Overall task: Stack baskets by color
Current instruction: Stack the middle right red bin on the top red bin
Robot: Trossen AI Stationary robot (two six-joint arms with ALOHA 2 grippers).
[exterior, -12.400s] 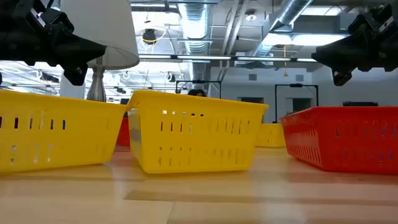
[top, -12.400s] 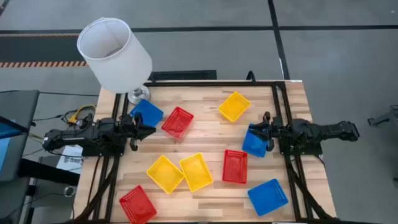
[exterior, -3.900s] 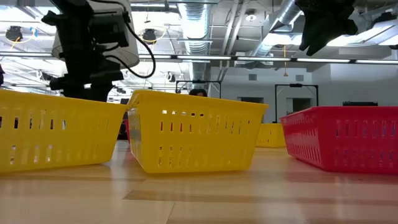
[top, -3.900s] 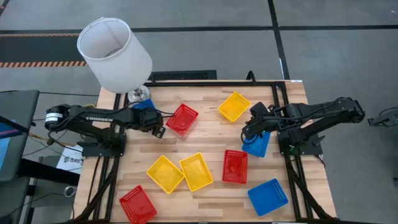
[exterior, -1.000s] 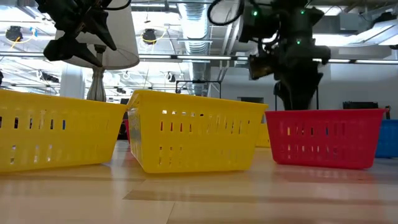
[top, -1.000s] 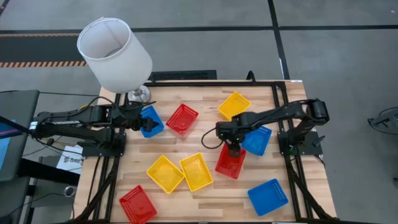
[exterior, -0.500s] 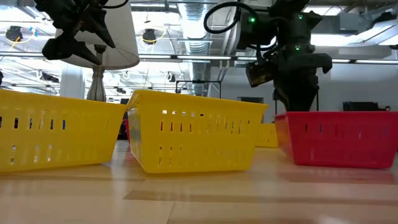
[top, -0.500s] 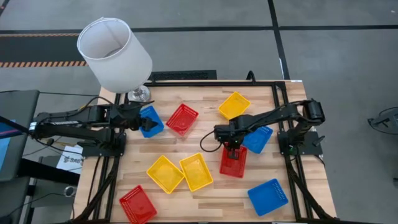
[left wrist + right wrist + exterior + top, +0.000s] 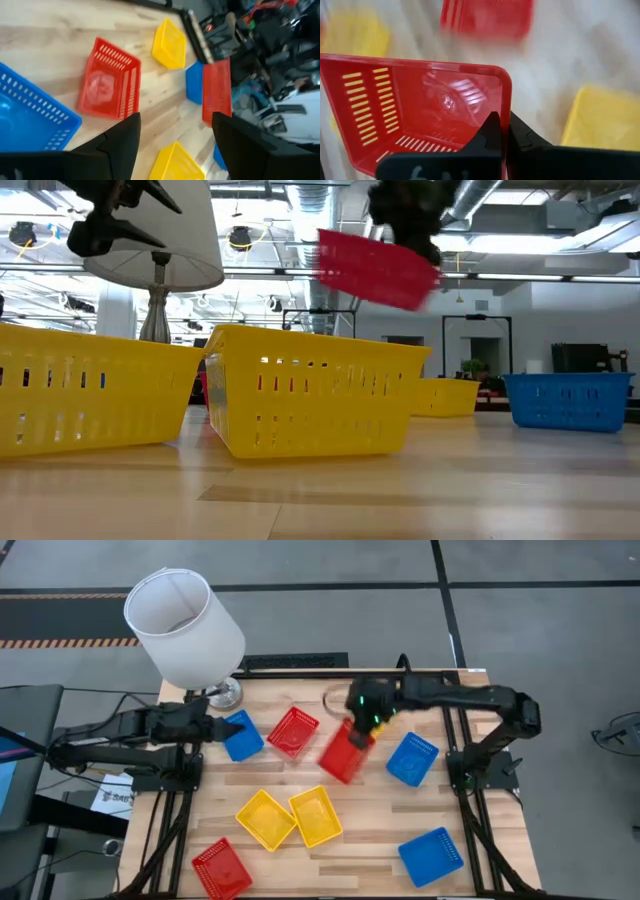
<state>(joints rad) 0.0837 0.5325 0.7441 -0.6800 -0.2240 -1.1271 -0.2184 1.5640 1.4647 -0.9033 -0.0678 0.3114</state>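
No readable writing or brand spotted anywhere. Red basket [image 9: 343,752] clamped at rim by right hand [image 9: 362,729], lifted clear of tabletop [image 9: 350,840], tilted, above centre between second red basket [image 9: 292,731] and blue basket [image 9: 411,759]. Shallow plastic tray, slotted mesh sides, glossy floor. Left hand [image 9: 214,730] spread apart, nothing held, just beside another blue basket [image 9: 241,734].

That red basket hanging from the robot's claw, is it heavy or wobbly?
Probably light: the right gripper carries the red basket by one thin rim, jaws pinched shut. It seems stiff, keeping its shape while tilted in the air. Held at one edge, it may swing.
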